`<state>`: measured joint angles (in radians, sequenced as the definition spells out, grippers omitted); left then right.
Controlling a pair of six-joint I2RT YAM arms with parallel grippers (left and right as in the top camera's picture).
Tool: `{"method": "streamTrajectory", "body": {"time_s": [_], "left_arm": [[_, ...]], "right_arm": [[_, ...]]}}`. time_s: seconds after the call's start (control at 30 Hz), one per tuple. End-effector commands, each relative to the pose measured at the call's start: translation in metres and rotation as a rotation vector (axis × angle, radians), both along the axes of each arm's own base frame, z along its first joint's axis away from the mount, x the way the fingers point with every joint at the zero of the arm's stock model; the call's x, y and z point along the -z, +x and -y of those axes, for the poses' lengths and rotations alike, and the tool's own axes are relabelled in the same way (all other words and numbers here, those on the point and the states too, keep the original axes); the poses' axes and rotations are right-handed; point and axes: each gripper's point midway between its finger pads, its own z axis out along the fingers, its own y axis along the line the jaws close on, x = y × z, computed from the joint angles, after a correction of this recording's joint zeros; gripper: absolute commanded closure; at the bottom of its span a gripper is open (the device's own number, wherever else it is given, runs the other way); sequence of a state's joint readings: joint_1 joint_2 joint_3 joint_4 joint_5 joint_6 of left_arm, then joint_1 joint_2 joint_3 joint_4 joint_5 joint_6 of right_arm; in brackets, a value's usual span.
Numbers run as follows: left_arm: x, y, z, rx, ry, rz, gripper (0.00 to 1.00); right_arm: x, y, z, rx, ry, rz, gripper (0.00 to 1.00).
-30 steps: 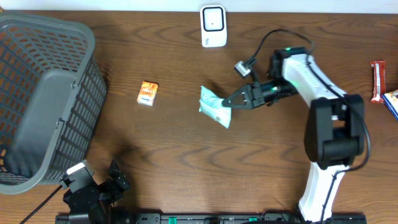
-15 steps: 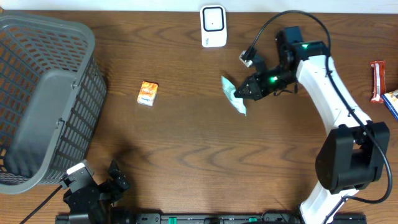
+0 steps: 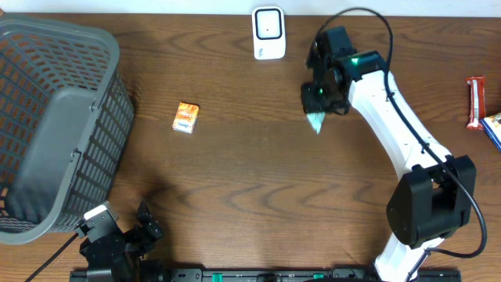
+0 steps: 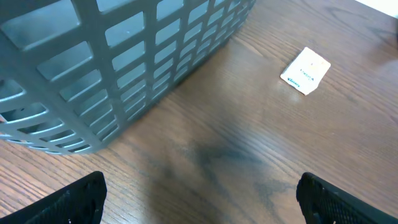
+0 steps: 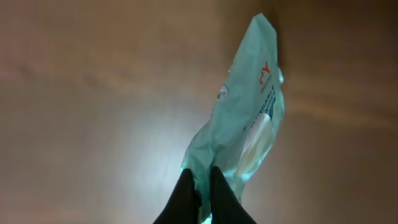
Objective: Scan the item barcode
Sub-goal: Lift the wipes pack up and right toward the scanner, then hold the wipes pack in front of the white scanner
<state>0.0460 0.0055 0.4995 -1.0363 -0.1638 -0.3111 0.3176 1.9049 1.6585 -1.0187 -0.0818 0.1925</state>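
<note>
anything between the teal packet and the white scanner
Nothing visible. The teal packet, pinched by the right gripper, has only bare table between it and the white scanner; the orange box sits well off to the side.

Packet (image 5: 245,124): soft mint-green plastic pouch, crinkled, with small orange and blue print. It was pinched at one end by the right hand (image 5: 200,190) and hung clear of the bench (image 3: 235,172). Overhead, only a narrow green tip showed. Scanner (image 3: 268,32): white, rounded, dark panel on its face, at the bench's far edge, apart from the packet.
</note>
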Motion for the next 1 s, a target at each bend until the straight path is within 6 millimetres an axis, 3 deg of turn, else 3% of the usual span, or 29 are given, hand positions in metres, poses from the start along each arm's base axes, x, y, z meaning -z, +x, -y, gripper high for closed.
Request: {"method": "streamTrajectory", "body": {"time_s": [0.0, 0.4, 0.57, 0.77, 0.9, 0.97], "left_arm": [[-0.001, 0.0, -0.001, -0.008, 0.002, 0.003, 0.02], [-0.001, 0.0, -0.001, -0.008, 0.002, 0.003, 0.02], [-0.001, 0.0, -0.001, -0.008, 0.002, 0.003, 0.02], [-0.001, 0.0, -0.001, -0.008, 0.002, 0.003, 0.02], [-0.001, 0.0, -0.001, -0.008, 0.002, 0.003, 0.02], [-0.001, 0.0, -0.001, -0.008, 0.003, 0.003, 0.02]], "right_arm": [[-0.038, 0.031, -0.002, 0.045, -0.065, 0.189, 0.98], [-0.082, 0.099, -0.037, 0.003, -0.077, 0.56, 0.98], [-0.075, 0.125, -0.051, -0.021, -0.13, 0.65, 0.99], [-0.068, 0.172, -0.066, -0.047, -0.192, 0.734, 0.99], [-0.062, 0.21, -0.069, -0.049, -0.31, 0.799, 0.99], [-0.056, 0.22, -0.066, -0.03, -0.353, 0.801, 0.99]]}}
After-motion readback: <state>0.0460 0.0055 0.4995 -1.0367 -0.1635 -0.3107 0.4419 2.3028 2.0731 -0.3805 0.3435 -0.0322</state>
